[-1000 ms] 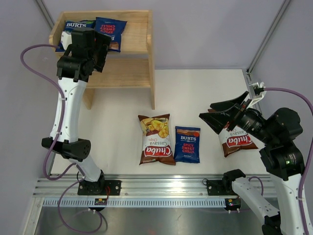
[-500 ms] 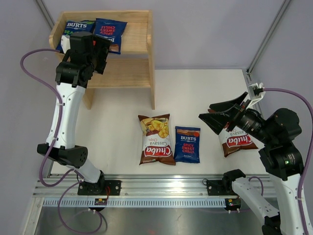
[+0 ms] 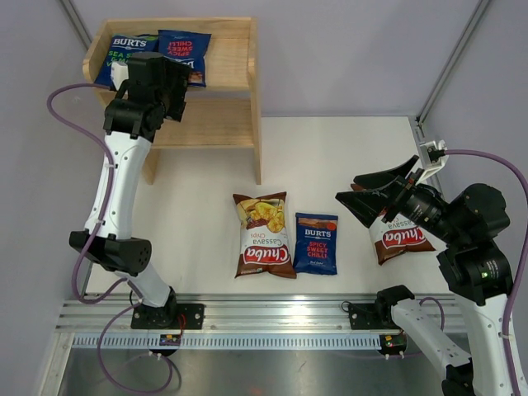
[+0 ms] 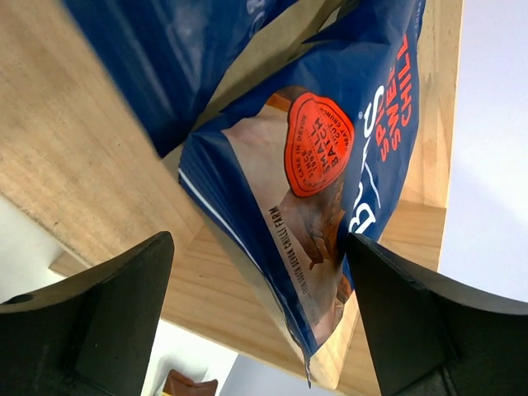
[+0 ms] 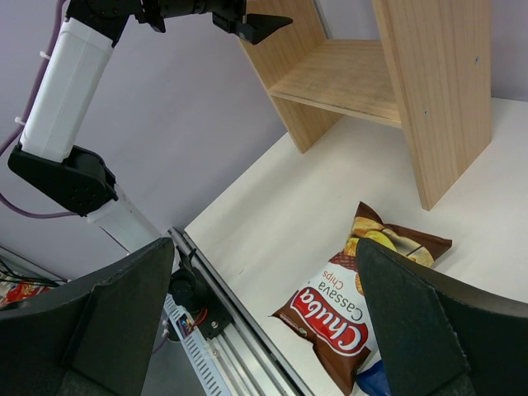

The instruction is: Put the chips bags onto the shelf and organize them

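The wooden shelf (image 3: 223, 124) stands at the back left. Its top tier holds a green-lettered Burts bag (image 3: 124, 49) and a red-lettered Burts bag (image 3: 183, 49) side by side. My left gripper (image 3: 180, 81) is at that tier's front edge, open. In the left wrist view its jaws (image 4: 257, 247) straddle the lower end of the red-lettered bag (image 4: 330, 165), which lies on the shelf board (image 4: 74, 165). On the table lie a Chuba bag (image 3: 262, 235), a red-lettered Burts bag (image 3: 317, 243) and a second Chuba bag (image 3: 404, 238). My right gripper (image 3: 351, 190) hovers open beside that second Chuba bag, holding nothing.
The shelf's lower tier (image 5: 355, 78) is bare wood. The right wrist view looks across the table at the middle Chuba bag (image 5: 363, 289) and the left arm (image 5: 66, 91). A metal rail (image 3: 264, 309) runs along the near edge, and grey walls close in on both sides.
The left gripper has shifted a little at the top tier and its jaws have narrowed slightly. The red-lettered bag on the shelf now sits a bit straighter. The right arm has not moved.
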Robot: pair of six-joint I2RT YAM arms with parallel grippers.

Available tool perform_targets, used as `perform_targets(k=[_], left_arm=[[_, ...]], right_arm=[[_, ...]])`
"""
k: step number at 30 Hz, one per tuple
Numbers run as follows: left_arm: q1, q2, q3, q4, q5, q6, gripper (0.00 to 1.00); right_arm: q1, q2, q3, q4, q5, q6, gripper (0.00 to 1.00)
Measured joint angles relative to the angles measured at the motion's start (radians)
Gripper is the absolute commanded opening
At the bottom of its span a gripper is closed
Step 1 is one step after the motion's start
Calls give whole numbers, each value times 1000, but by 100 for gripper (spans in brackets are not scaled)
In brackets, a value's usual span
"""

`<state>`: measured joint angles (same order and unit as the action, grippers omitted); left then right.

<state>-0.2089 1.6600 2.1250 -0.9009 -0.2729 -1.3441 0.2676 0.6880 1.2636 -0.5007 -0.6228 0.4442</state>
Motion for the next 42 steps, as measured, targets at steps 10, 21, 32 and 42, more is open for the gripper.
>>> perform_targets(k=[10, 21, 32, 42], left_arm=[[26, 118, 127, 4, 16, -18, 89], [27, -35, -75, 101, 14, 0, 99], [27, -106, -46, 141, 27, 89, 99], [19, -727, -725, 316, 157, 258, 99]], right_arm=[[0, 0, -4, 2, 0, -2, 99], [0, 13, -24, 11, -9, 4, 99], [0, 33, -38, 7, -16, 0, 99], [0, 175, -112, -66, 116, -56, 99]])
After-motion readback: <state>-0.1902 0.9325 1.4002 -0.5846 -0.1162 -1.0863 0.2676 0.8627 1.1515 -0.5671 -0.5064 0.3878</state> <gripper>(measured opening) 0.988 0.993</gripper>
